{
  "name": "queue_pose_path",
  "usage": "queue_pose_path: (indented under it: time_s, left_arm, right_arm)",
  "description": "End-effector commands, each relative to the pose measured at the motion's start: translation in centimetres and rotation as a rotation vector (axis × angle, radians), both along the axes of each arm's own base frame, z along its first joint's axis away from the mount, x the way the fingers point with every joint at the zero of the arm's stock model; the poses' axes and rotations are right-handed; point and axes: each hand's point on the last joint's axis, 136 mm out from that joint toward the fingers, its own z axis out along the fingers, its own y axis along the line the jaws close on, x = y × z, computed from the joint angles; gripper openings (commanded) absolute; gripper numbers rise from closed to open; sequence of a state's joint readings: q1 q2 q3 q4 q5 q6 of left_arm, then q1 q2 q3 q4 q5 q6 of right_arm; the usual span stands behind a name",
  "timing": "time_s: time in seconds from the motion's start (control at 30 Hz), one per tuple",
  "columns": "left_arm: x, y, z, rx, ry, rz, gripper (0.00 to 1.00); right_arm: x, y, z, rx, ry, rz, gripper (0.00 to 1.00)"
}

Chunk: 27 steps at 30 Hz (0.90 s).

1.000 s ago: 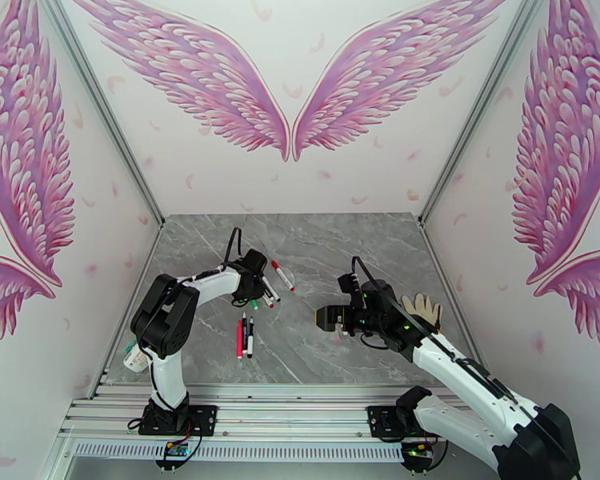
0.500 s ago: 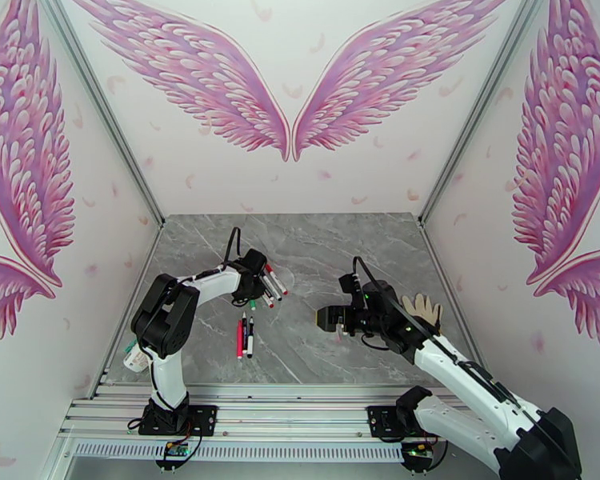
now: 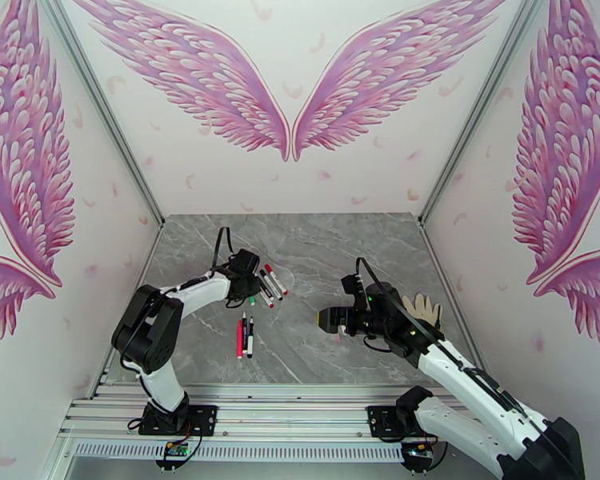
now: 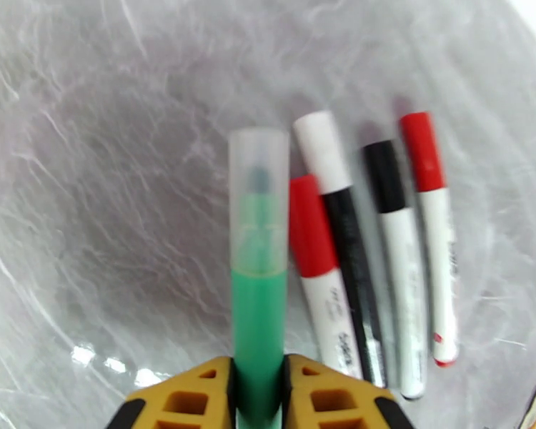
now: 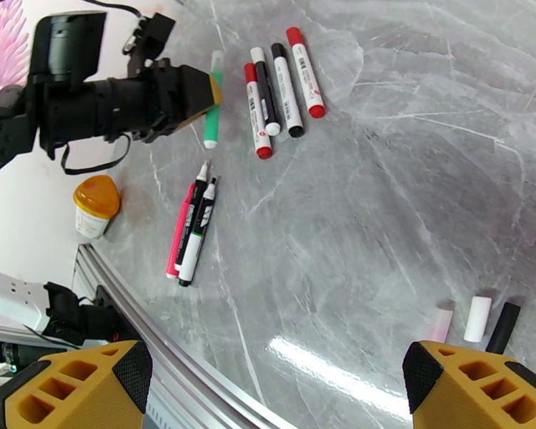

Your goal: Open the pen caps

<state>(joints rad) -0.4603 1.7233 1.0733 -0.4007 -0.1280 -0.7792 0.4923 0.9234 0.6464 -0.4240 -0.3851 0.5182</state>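
Where the near edge of the right wrist view is reached, the right hand (image 5: 275, 386) is seen spread wide, its yellow fingers (image 5: 75, 384) set at opposite sides with nothing held between them. Just beyond, three loose caps (image 5: 477, 319) are laid side by side on the grey marble desk (image 5: 382, 173): one pale pink, one white, one black, close together and well apart from every pen. Farther left, three pens (image 5: 191, 230) are lined up against one another, a pink, a black and a white one, with bare tips shown on at least two. A small pot with an orange-yellow lid (image 5: 96, 205) is stood near the desk's left edge. Beyond these, the left hand (image 4: 257, 380) is closed onto the green pen (image 4: 257, 316), which is pinched at its barrel; whether it is lifted off the desk cannot be told. Its clear cap (image 4: 259, 194) is still fitted. Just beside it, four capped pens (image 4: 382, 252) are laid parallel on the desk: red cap, white cap on a black barrel, black cap, red cap
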Motion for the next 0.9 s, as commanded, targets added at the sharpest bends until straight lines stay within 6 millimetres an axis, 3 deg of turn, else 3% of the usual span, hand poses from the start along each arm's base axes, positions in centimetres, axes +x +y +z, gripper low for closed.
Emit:
queue_pose_path:
  time_s: [0.0,0.33,0.57,0.87]
  left_arm:
    - [-0.4,-0.3,2.9,-0.046,-0.092,-0.054,0.23]
    - [-5.7,-3.0,5.7,-0.126,-0.196,-0.319,0.23]
    - [-9.9,-6.6,7.1,-0.098,-0.283,-0.546,0.23]
    - [-14.5,-11.7,7.1,-0.119,-0.325,-0.800,0.21]
  right_arm:
    - [-0.5,0.1,0.0,0.024,0.022,-0.008,1.00]
    - [0.0,1.5,0.3,0.129,0.112,-0.046,0.89]
    - [0.9,2.4,0.7,0.168,0.159,-0.058,0.81]
    - [1.7,4.1,1.5,0.206,0.206,-0.020,0.73]
